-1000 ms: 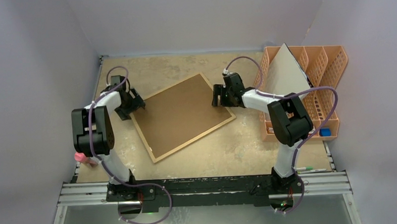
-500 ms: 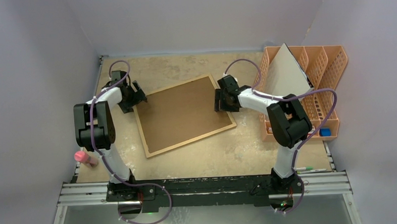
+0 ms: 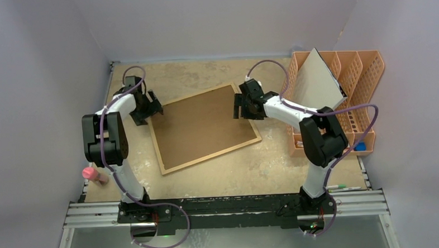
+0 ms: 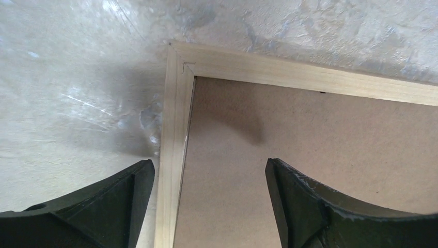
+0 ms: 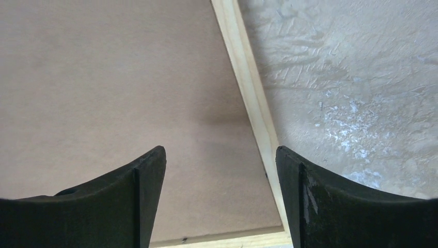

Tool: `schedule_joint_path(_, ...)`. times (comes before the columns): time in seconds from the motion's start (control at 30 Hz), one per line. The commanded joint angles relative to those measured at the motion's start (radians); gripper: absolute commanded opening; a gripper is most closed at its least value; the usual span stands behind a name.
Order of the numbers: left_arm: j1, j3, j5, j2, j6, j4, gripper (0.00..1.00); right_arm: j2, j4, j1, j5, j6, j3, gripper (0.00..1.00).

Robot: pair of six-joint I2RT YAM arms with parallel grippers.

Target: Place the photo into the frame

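**Inspector:** Top view first. One frame [image 3: 205, 128] lies flat in the middle of the table [image 3: 247, 170], brown back [image 3: 200, 125] up, turned a little off square. Where do the grippers stand?

**Assistant:** The left gripper [image 3: 151, 107] is at the frame's upper-left corner and the right gripper [image 3: 240, 107] is at the middle of its right side. From above, the jaw gaps are too small to judge.

**Inspector:** And the wrist views?

**Assistant:** They settle it. In the left wrist view the jaws stand wide apart with nothing between them. They straddle the light-wood rail [image 4: 175, 129] just below a mitred corner, one finger over bare table and the other over the back. In the right wrist view the jaws are likewise spread and empty. The rail runs between them from top centre to lower right, and a second corner shows at the bottom edge. Whether any finger touches the wood, I cannot tell.

**Inspector:** What does only the top view give?

**Assistant:** An orange rack [image 3: 366, 73] at the right, with a grey-white board [image 3: 315, 80] leaning in it. There is a pink item [image 3: 91, 174] at the table's lower left and a blue item [image 3: 359, 147] at the rack's lower end. Pens [image 3: 340, 187] lie at the lower right.

**Inspector:** Count?

**Assistant:** One frame, two arms, two grippers, one rack, one board, one pink item and one blue item. The pens are too small to count
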Motion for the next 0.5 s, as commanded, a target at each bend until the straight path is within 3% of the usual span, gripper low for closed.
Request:
schedule_joint_path(0.0, -0.015, 0.132, -0.122, -0.028, 0.067, -0.08, 0.84, -0.107, -0.003, 0.008, 0.022, 0.014, 0.051, 0.81)
schedule_joint_path(0.07, -0.017, 0.179, -0.118, -0.027, 0.096, -0.075, 0.85, -0.138, 0.008, 0.008, -0.011, -0.008, 0.034, 0.81)
schedule_joint_path(0.2, -0.014, 0.231, -0.037, -0.003, 0.132, -0.015, 0.87, -0.196, 0.098, 0.008, -0.246, -0.117, -0.061, 0.79)
schedule_joint_path(0.33, -0.016, 0.274, 0.111, 0.078, 0.179, 0.034, 0.85, -0.261, 0.15, 0.023, -0.523, -0.213, -0.184, 0.71)
schedule_joint_path(0.47, -0.017, 0.298, 0.202, 0.149, 0.221, 0.042, 0.82, -0.324, 0.131, 0.048, -0.672, -0.234, -0.268, 0.63)
